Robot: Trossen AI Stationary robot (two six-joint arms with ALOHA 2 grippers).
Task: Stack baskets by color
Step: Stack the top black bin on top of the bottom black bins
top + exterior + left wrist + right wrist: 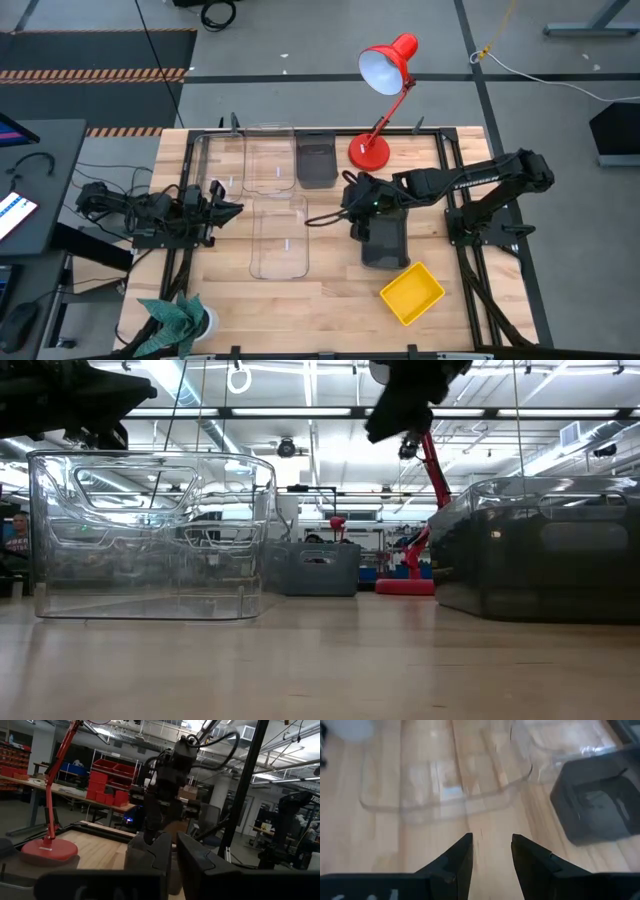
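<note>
Three clear baskets rest on their bases, one at mid-table (278, 235) (150, 535) and two at the far edge (268, 158). A dark grey basket (386, 242) (545, 545) stands right of centre, another (315, 160) (592, 802) at the far edge. A yellow basket (411, 293) lies near the front right. My right gripper (353, 220) (492, 851) hangs open above the table, between the mid clear basket and the near grey one, slanting down, with nothing between its fingers. My left gripper (228, 208) (172, 865) waits shut at the left.
A red desk lamp (380, 100) stands at the far edge, its base (405, 586) right of the far grey basket. A potted plant (180, 318) sits at the front left corner. Bare wood shows along the front edge between plant and yellow basket.
</note>
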